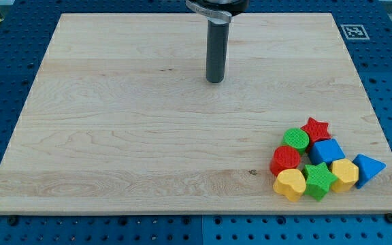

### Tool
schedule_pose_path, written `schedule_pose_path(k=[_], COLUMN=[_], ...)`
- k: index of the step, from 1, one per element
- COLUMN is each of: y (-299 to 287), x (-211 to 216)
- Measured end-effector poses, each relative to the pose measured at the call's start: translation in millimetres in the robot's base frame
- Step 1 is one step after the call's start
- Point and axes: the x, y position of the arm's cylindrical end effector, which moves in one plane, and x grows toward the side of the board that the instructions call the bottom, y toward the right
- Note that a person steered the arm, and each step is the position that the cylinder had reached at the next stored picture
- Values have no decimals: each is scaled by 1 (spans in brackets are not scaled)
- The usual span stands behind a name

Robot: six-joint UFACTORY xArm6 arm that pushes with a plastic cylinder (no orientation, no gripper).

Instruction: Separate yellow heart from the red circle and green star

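Camera view: tip [215,80] well apart at 11 o'clock of yellow heart block [289,184], which touches red circle block [285,160] & green star block [318,180] on wooden desk [114,136]; no hand fitted.

A pale wooden board [148,136] lies on a blue perforated bench [5,61], and every block on it is clustered near the view's bottom right corner. The green circle [296,139] and red star [315,128] sit at the cluster's top, the red circle [286,160] and blue cube [327,151] below them. Along the bottom edge run the yellow heart [290,184], touching the green star [319,180], then a yellow hexagon [345,174] and a blue triangle [367,168].
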Motion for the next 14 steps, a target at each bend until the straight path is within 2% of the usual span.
schedule_pose_path(k=[2, 3, 5, 6, 7, 8, 9, 10, 11, 12, 14], y=[5, 44, 164, 211, 244, 254, 268, 300, 306, 306, 261], x=[1, 1, 7, 41, 108, 134, 138, 171, 220, 220, 234])
